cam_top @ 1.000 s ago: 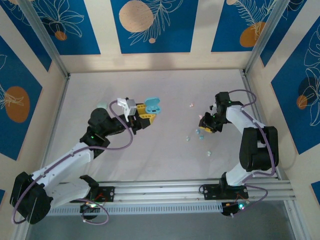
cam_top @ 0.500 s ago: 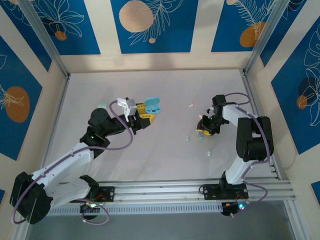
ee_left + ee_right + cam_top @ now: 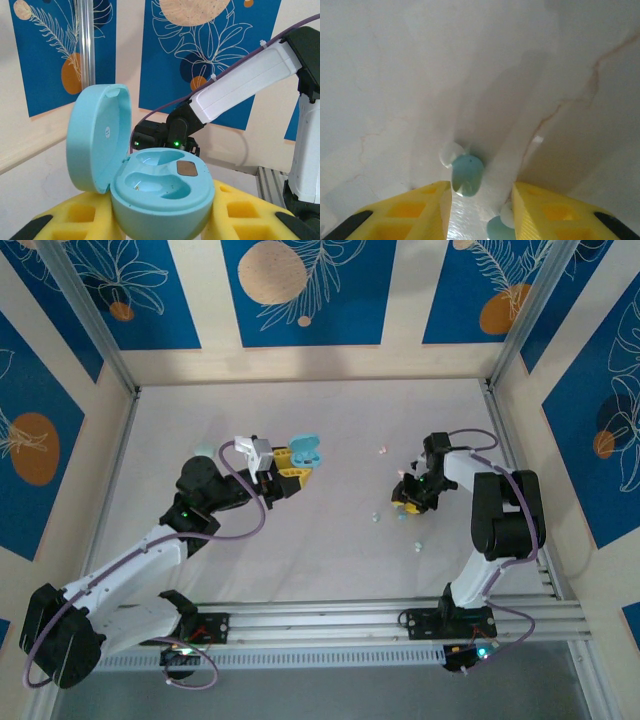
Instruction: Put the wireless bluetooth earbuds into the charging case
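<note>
1. While gripping the open case (image 3: 160,192) firmly in the left gripper (image 3: 292,473), hold level, cavities up.
2. Centre the right gripper (image 3: 482,192), fingers spread and empty, around the pale blue earbud (image 3: 466,174) lying on the table (image 3: 395,75).
3. Close gently; avoid the neighbouring earbud (image 3: 496,229).

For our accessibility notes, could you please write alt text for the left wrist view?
An open pale blue charging case, lid raised and both wells empty, sits between the left gripper's yellow pads. The right arm is behind.
</note>
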